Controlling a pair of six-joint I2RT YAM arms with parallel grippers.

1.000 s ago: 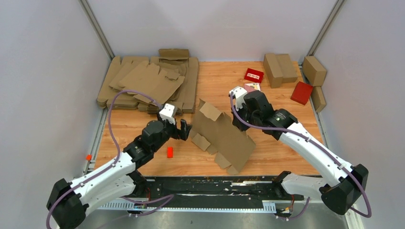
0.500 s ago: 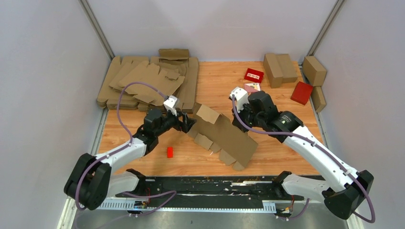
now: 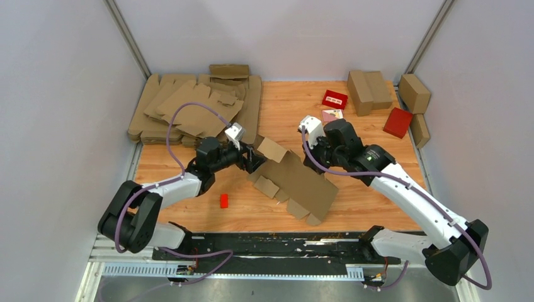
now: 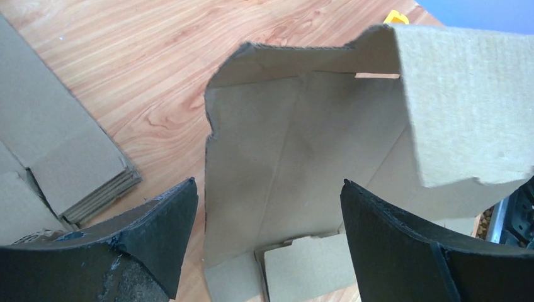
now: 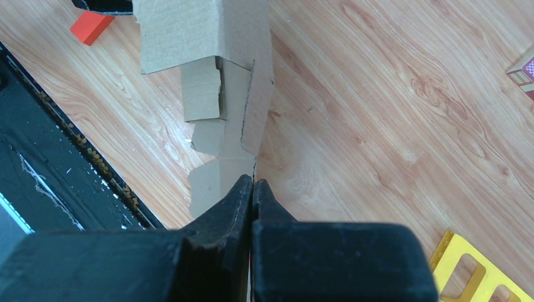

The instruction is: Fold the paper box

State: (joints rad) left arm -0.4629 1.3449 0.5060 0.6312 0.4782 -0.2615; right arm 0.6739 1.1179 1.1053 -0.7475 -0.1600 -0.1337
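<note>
The paper box [image 3: 296, 179] is a brown flat cut-out sheet with flaps, tilted up off the wooden table at mid-table. My right gripper [image 3: 313, 156] is shut on its upper right edge; in the right wrist view the thin sheet [image 5: 208, 38] runs edge-on into the closed jaws [image 5: 252, 181]. My left gripper [image 3: 252, 160] is open at the sheet's upper left corner flap. In the left wrist view the sheet's inner face [image 4: 302, 157] stands between and just beyond the spread fingers [image 4: 267, 184], with a flap bent over at upper right.
A pile of flat cardboard sheets [image 3: 195, 110] lies at the back left. Folded cartons [image 3: 368, 88] and red boxes [image 3: 334, 99] sit at the back right. A small red block [image 3: 223, 201] lies near the left arm. A yellow frame [image 5: 478, 277] lies under the right wrist.
My left arm has stretched forward and right, bringing its open gripper up to the sheet's left corner flap. The right gripper has kept its hold and shifted slightly.
</note>
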